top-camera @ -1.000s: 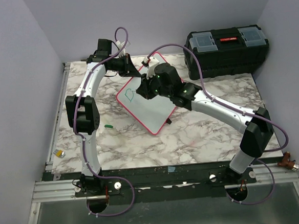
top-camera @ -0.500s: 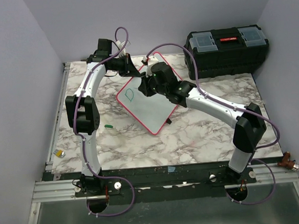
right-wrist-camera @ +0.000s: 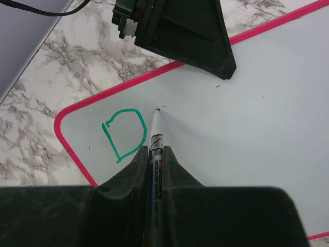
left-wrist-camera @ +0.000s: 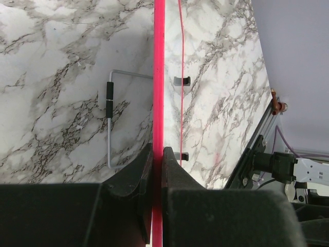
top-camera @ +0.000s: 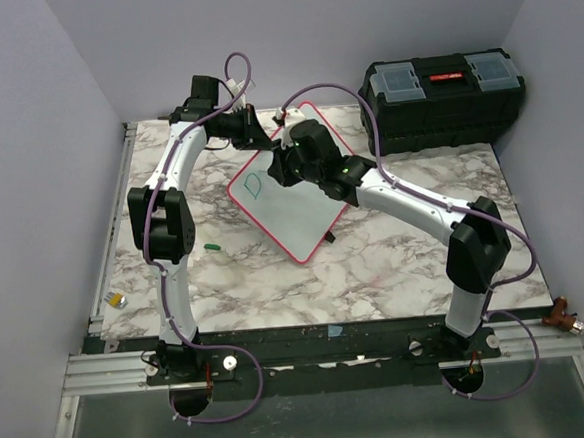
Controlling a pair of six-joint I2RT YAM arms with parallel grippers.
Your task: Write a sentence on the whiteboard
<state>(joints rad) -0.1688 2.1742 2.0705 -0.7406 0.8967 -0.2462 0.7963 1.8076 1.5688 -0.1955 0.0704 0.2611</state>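
Table (top-camera: 395, 262): white marble top with grey veins.
Toolbox (top-camera: 444, 98): black, stood at the far right corner.
Whiteboard (top-camera: 292, 214): was in the middle, turned slantwise to the table edges.
Green piece (top-camera: 212, 246): small, lay left of the whiteboard, apart from it.
Yellow thing (top-camera: 118, 300): at the near left edge, too small to tell.

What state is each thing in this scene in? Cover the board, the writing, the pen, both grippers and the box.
whiteboard: mostly blank, clamped at its rim.
sentence: barely begun, only a green "D" written.
marker: uncapped, tip at the board just right of the "D".
left gripper: shut on the whiteboard's rim.
right gripper: shut on the marker.
toolbox: lid closed.
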